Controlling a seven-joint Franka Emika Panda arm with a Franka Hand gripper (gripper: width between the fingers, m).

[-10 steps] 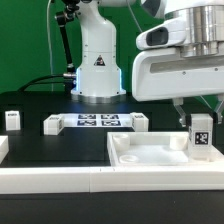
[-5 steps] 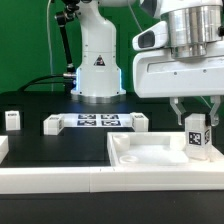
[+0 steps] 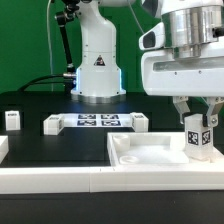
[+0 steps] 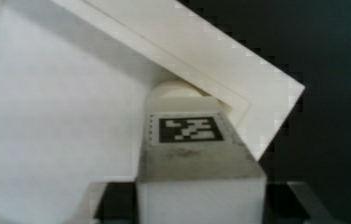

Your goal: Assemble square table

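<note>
The square tabletop [image 3: 150, 156], a white slab with a raised rim, lies at the front on the exterior view's right. My gripper [image 3: 198, 120] is shut on a white tagged leg [image 3: 198, 138] and holds it upright at the slab's near corner on the exterior view's right. In the wrist view the leg [image 4: 197, 140] sits between my dark fingers [image 4: 115, 200], its far end against the inside corner of the slab [image 4: 65, 100]. Three more legs lie loose on the black surface: one [image 3: 12, 120], a second [image 3: 52, 124] and a third [image 3: 140, 122].
The marker board [image 3: 97, 121] lies between two of the loose legs, in front of the robot base [image 3: 97, 70]. A long white rail [image 3: 50, 181] borders the front edge of the black surface.
The hand has turned about its vertical axis with the leg in it. The leg's tag now faces a little differently. The loose legs have not moved.
</note>
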